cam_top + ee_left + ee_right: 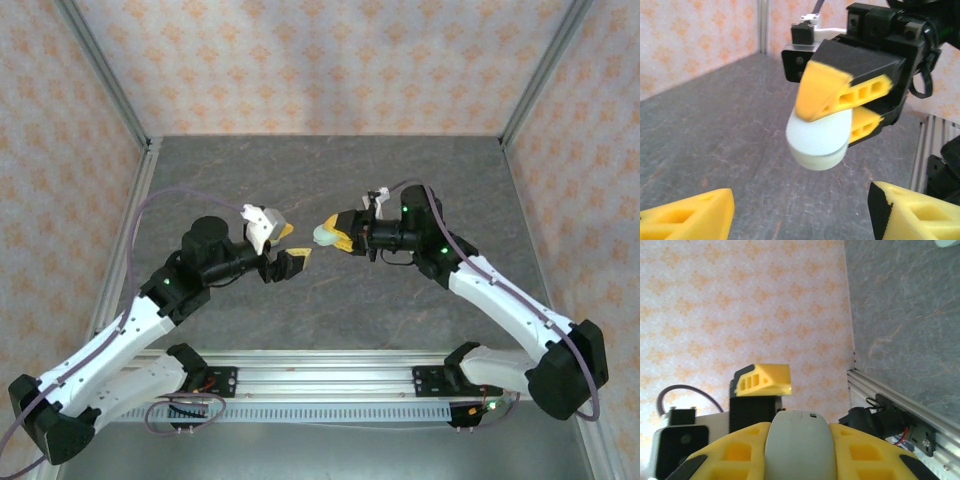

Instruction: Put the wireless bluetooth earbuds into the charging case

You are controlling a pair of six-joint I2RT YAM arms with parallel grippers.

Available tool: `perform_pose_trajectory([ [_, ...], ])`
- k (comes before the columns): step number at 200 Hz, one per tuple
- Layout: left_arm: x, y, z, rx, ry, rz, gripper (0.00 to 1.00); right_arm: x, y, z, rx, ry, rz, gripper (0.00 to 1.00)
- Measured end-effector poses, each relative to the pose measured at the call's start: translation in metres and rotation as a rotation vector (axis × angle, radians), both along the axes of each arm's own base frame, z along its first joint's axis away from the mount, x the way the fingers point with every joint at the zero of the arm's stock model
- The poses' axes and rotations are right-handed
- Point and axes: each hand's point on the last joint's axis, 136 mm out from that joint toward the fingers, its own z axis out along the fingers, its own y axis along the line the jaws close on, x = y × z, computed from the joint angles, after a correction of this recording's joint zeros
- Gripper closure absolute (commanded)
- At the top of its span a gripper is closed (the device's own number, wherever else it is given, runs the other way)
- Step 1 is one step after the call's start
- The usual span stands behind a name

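No legible writing in any view
The mint charging case (817, 142) has a plain shell without brand or mark; the wallpaper (740, 300) carries only a repeating orange ornament; the white arm housings (505, 298) show nothing that can be read at this sharpness

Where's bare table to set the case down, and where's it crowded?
Bare table runs along the back wall, and again just ahead of the front rail. Crowded mid-table: the open left pincer faces the right pincer gripping the charging case.
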Motion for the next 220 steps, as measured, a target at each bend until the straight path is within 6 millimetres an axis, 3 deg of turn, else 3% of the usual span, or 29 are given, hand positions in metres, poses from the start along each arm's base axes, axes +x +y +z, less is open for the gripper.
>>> perform_pose_trajectory([
  [32, 0.007, 0.003, -0.003, 0.018, -0.013, 0.037, 0.3, -0.003, 0.001, 0.019, 0.036, -0.013, 0.017, 0.9],
  [105, 0.002, -0.032, 0.014, -0.197, -0.052, -0.139, 0.36, -0.007, 0.003, 0.042, 0.083, -0.027, 0.044, 0.9],
  [155, 0.002, -0.049, 0.03, -0.264, -0.037, -0.233, 0.4, -0.01, 0.003, 0.048, 0.101, -0.029, 0.056, 0.9],
  [185, -0.001, -0.052, 0.044, -0.3, -0.059, -0.259, 0.43, -0.013, 0.004, 0.049, 0.103, -0.029, 0.067, 0.9],
  [220, -0.001, -0.053, 0.048, -0.31, -0.053, -0.269, 0.46, -0.014, 0.004, 0.051, 0.111, -0.031, 0.074, 0.9],
])
